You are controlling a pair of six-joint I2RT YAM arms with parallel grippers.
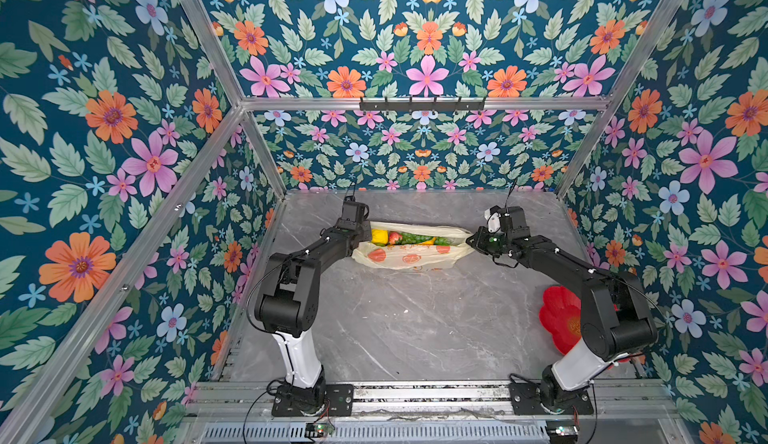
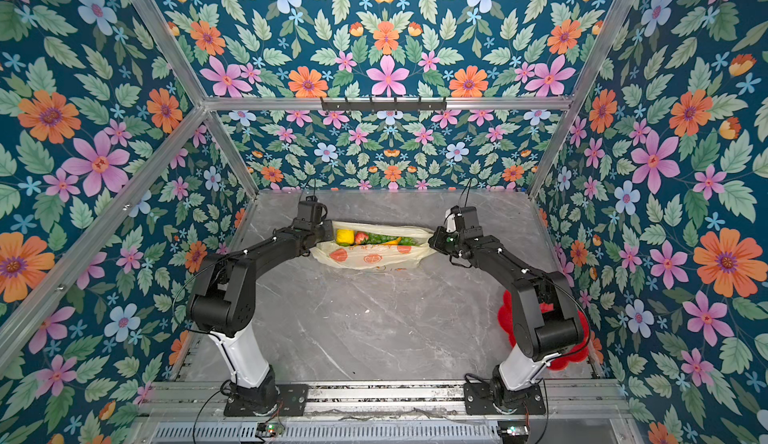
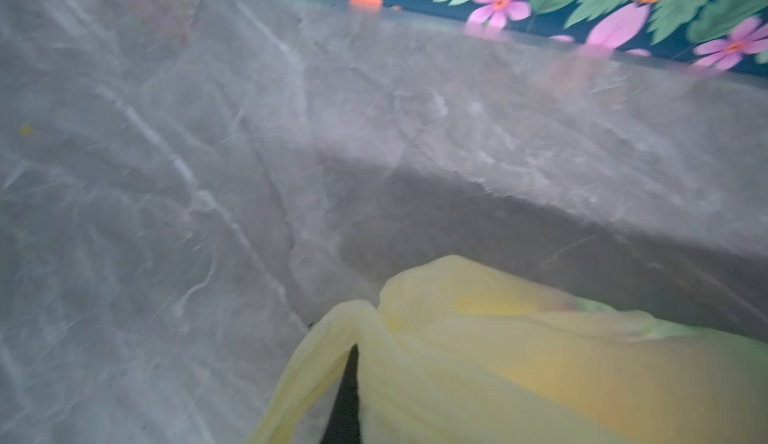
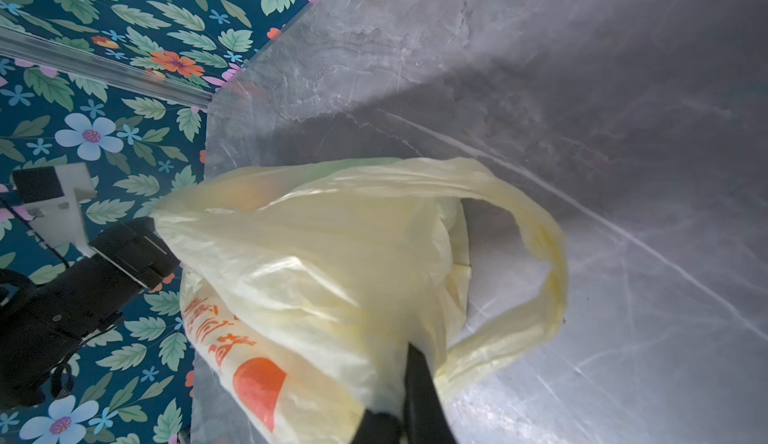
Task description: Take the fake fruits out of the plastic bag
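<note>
- The plastic bag [image 1: 409, 257], pale yellow and printed with orange fruit pictures, is stretched left to right across the far middle of the grey marbled worktop [image 1: 395, 330]. Its mouth gapes upward in both top views.
- The fake fruits [image 1: 405, 238] sit in a row inside the open mouth. A yellow fruit [image 2: 345, 236] is at the left end, a red strawberry [image 2: 360, 237] is just beside it, and green fruits [image 2: 384, 239] run on to the right.
- The left fingers [image 3: 347, 400] are pinched shut on the bag's left end. In the blurred left wrist view, yellow film drapes over one dark finger.
- The right fingers [image 4: 419, 392] are clamped tight on gathered film at the bag's right end. A loop handle [image 4: 544, 255] hangs free just beside them.
- The left arm [image 1: 316, 246] and the right arm [image 1: 552, 251] reach in from the near edge and meet the bag at opposite ends.
- A red flower-shaped dish [image 1: 559, 321] lies at the near right of the worktop, well apart from the bag and partly hidden behind the right arm.
- Floral-papered walls [image 1: 424, 151] enclose the scene.
</note>
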